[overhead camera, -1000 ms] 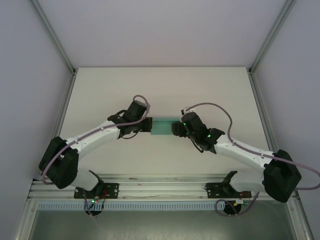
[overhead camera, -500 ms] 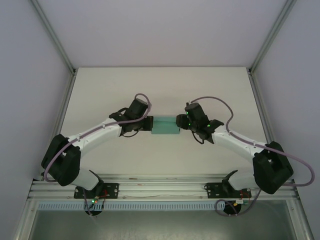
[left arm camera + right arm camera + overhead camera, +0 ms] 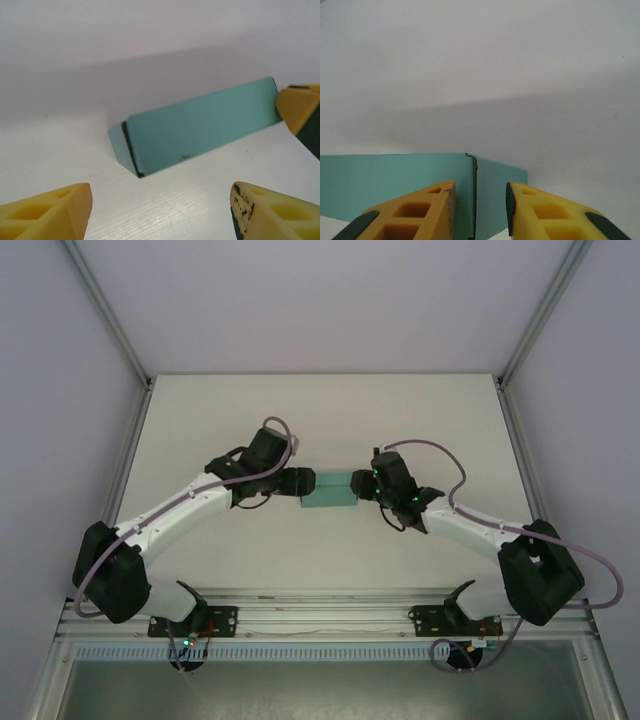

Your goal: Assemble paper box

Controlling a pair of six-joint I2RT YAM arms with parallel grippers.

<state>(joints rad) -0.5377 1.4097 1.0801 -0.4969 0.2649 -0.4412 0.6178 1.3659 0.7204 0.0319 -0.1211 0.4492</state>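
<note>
- Two robot arms [image 3: 190, 505] meet at the middle of a white desk [image 3: 320, 410], one at each end of a small teal-green paper box [image 3: 330, 492]. The box lies flat there, folded into a long, low block.
- On the left, the left end effector [image 3: 161, 200] is released. Its yellow fingers are spread wide, with the box's left end just ahead of them and untouched.
- On the right, the right end effector [image 3: 480, 197] straddles the box's right end, a dark seam [image 3: 475, 195] in the card between its fingers. Whether it pinches the card or merely brackets it cannot be told.
- The step in hand looks like steadying and squaring the closed box.
- To do it well, keep the right-hand hold light, since thin card would likely dent.
- Move the left fingers only along the box's length, so nothing skews it. Press the left end flap home if its dark edge line means a gap.
- The desk surface is matt white with a faint grain.
- Pale plain walls [image 3: 320, 300] stand on three sides, with metal frame posts [image 3: 108, 315] at the far corners. A metal rail [image 3: 320, 612] runs along the near edge.
</note>
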